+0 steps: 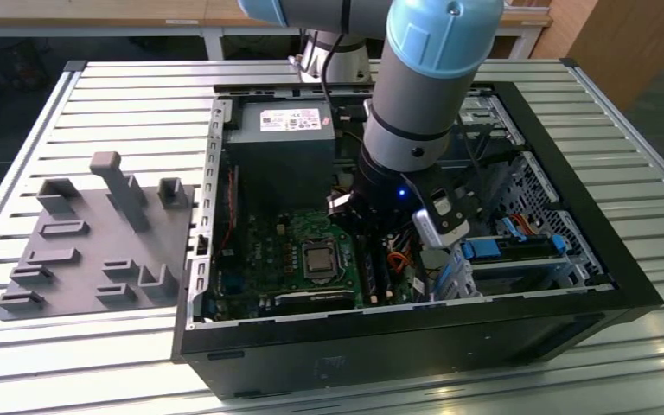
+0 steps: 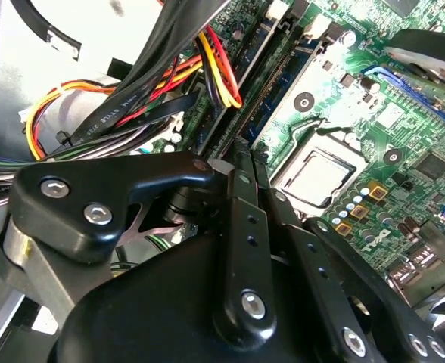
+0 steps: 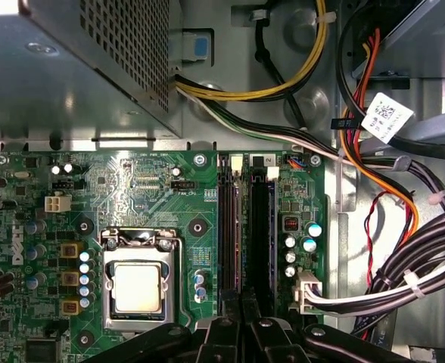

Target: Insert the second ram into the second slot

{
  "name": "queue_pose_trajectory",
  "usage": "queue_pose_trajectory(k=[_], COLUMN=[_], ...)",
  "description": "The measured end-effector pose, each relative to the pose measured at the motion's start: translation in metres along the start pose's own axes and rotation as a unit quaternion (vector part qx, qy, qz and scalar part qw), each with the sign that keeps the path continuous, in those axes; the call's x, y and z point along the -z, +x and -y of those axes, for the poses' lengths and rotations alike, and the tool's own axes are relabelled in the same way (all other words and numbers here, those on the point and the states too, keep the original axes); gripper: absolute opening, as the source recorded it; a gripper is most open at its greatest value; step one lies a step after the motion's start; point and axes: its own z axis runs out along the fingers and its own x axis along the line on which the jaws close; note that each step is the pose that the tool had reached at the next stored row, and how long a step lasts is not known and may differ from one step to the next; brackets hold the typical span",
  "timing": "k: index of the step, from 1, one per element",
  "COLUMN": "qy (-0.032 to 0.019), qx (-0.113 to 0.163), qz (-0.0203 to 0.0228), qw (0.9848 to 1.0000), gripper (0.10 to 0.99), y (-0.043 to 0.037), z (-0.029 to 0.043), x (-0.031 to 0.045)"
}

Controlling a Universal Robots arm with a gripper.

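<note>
In the exterior view, an open computer case (image 1: 595, 220) lay on the slatted bench (image 1: 136, 95), with a grey fixture plate (image 1: 90, 251) at nine o'clock from it. The robot arm (image 1: 424, 86) reached down into the case. Its gripper (image 1: 369, 229) was low over the motherboard, at about two o'clock from the CPU socket (image 1: 318, 259).

In the second wrist view, the gripper (image 2: 244, 159) had its fingers (image 2: 241, 219) drawn together with barely a slit between them. The tips were right at the near end of the memory slots (image 2: 272, 87), beside a bundle of cables (image 2: 169, 83).

In the first wrist view, the fingertips (image 3: 224, 327) sat over the pair of dark slots (image 3: 260, 234) beside the socket (image 3: 135, 287). The second ram could not be picked out with certainty. A thin pale edge (image 3: 240, 234) running along between the slots may have been the stick seen edge-on, and whether it was pinched I could not tell.

I judged the work to be at the placing or seating stage over the slots. The next move would call for the stick to be square to the second slot and pressed straight and evenly, clear of the cables.
</note>
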Motion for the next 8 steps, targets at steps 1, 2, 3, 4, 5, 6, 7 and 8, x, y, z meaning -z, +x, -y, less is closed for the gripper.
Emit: queue_pose_trajectory(k=[1,2,3,4,5,6,7,8], qy=[-0.0001,-0.0001,-0.0001,-0.0002,-0.0002,-0.0002,-0.0002,-0.0002], qx=[0.0,0.0,0.0,0.0,0.0,0.0,0.0,0.0], qz=[0.0,0.0,0.0,0.0,0.0,0.0,0.0001,0.0001], qw=[1.0,1.0,1.0,1.0,1.0,1.0,1.0,1.0], gripper=[0.129,0.129,0.129,0.129,0.129,0.129,0.129,0.129], y=[0.0,0.0,-0.0001,-0.0001,-0.0001,-0.0001,-0.0001,-0.0001], z=[0.0,0.0,0.0,0.0,0.0,0.0,0.0,0.0], x=[-0.0002,-0.0004,-0.0007,-0.001,-0.0013,-0.0016,-0.002,-0.0024])
